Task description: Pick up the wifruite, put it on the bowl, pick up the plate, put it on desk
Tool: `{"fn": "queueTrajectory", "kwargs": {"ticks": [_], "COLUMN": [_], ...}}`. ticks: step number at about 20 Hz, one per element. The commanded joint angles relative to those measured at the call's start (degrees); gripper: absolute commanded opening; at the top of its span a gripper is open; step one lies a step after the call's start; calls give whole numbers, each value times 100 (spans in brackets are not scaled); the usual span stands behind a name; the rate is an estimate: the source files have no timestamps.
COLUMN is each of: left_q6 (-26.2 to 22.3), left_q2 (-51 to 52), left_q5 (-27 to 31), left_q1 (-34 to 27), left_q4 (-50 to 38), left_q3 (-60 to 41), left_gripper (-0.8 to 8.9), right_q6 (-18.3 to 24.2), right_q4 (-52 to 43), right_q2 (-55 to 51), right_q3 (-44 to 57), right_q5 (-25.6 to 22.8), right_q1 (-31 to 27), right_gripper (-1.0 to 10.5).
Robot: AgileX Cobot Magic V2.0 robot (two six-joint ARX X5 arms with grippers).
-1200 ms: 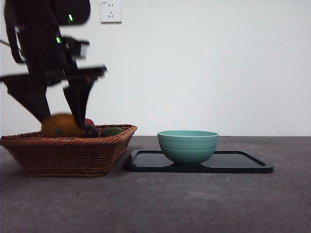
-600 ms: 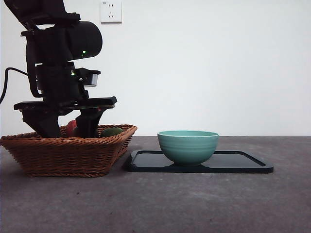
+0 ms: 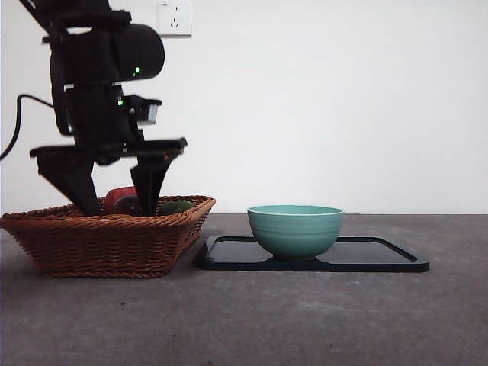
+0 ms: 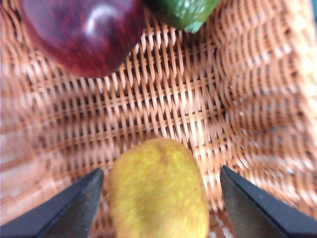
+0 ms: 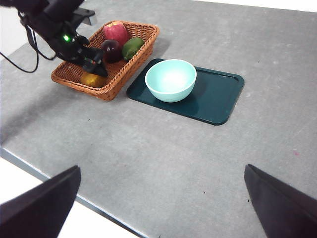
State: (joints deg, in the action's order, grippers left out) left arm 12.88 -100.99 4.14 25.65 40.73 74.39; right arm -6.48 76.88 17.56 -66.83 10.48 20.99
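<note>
- In the wicker basket point(image 5: 106, 64) at the table's left end: the left gripper point(image 4: 161, 198) hangs low over the wifruite point(image 4: 157, 191), jaws spread apart, one on each side of it, neither visibly touching.
- The wifruite lies on the basket floor at the corner nearest the table's front edge, well apart from the dark red-purple fruit point(image 4: 84, 32) and the green fruit point(image 4: 183, 11). In the right wrist view it shows as an orange-brown lump point(image 5: 93, 79) just under the left arm.
- The front view hides most of the wifruite behind the basket wall; only a thin sliver of its top is visible over the rim, between the gripper's fingers.
- Handling, as a judgement: light, firm but bruisable, with a dull, slightly fuzzy skin that should give the pads decent friction. Oval shape, so best pinched across the short axis at the widest part; off-centre, it may squirt out.
- Woven floor is uneven, so it may roll when nudged.
- Teal bowl point(image 3: 295, 229) sits empty on the dark tray point(image 3: 381, 255), on the desk point(image 5: 163, 148).
- Right gripper point(image 5: 163, 208) waits high above the table, jaws wide apart, holding nothing.
</note>
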Motion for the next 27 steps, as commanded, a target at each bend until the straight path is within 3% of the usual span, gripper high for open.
{"fn": "queueTrajectory", "kwargs": {"ticks": [1,6,8,10,20,22,25,27], "left_q6": [-214,-439,-470,-468,-850,-1029,-1088,-1097], "left_q2": [-79,634,1121,1655,4192,4579,5060,5379], "left_q5": [-7,-13,-15,-72,-2076,-2162,-2223,-2223], "left_q1": [7,11,26,33,365,437,520,581], "left_q4": [313,960,1174,1386,2531,2892,3342,3501], "left_q3": [474,896,896,896,892,892,890,885], "left_gripper": [384,393,471,478,509,522,648,648], "right_q6": [-101,-98,-101,-101,-144,-144,-142,-144], "right_q4": [400,400,400,400,400,400,400,400], "right_q2": [17,17,17,17,17,17,17,17], "right_q3": [-66,-66,-66,-66,-66,-66,-66,-66], "right_q5": [2,0,0,-2,4,0,0,0], "right_q1": [26,26,26,26,26,26,26,26], "right_gripper": [561,561,561,561,561,561,561,561]}}
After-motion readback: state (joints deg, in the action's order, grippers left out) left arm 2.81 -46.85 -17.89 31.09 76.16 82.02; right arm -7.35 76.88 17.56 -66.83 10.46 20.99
